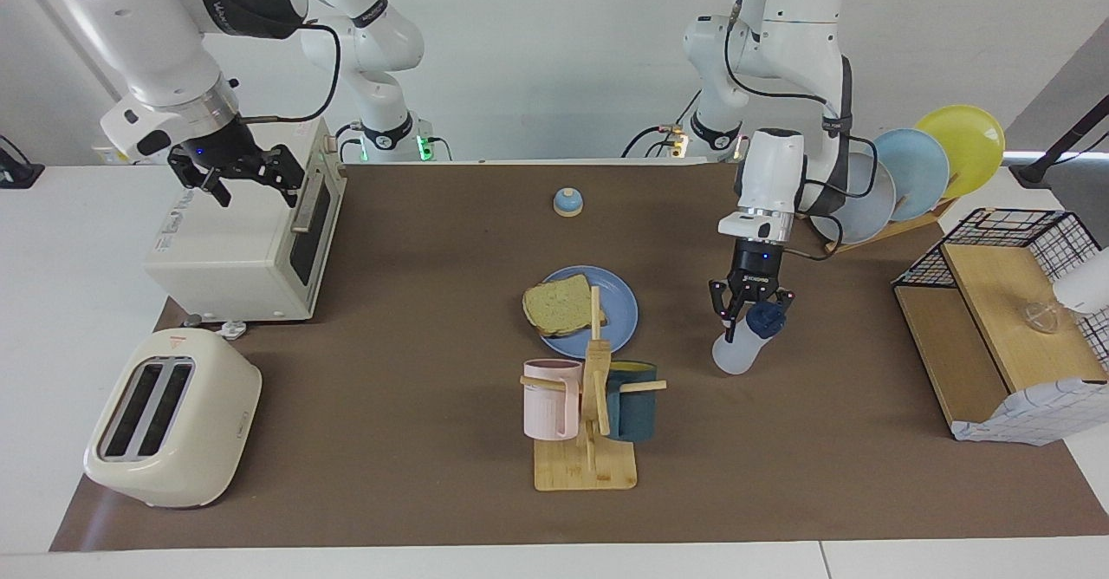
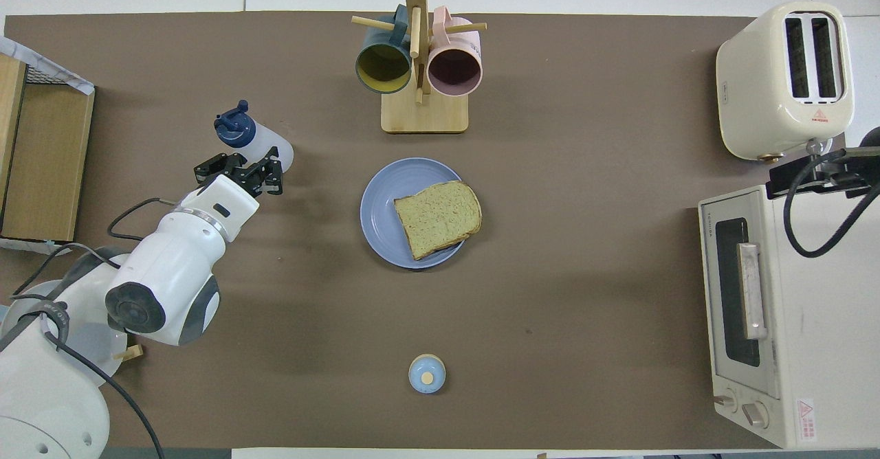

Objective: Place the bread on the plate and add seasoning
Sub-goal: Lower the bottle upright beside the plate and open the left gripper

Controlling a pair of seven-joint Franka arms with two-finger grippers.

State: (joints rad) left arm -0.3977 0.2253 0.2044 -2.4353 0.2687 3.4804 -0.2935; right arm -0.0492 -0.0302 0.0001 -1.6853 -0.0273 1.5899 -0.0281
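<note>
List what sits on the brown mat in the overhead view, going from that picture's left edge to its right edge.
wooden shelf → seasoning bottle held tilted in the left gripper → blue plate with the bread on it → toaster and toaster oven at the right arm's end.

Mug rack (image 1: 594,362) hides part of the plate (image 1: 620,306) in the facing view.
</note>
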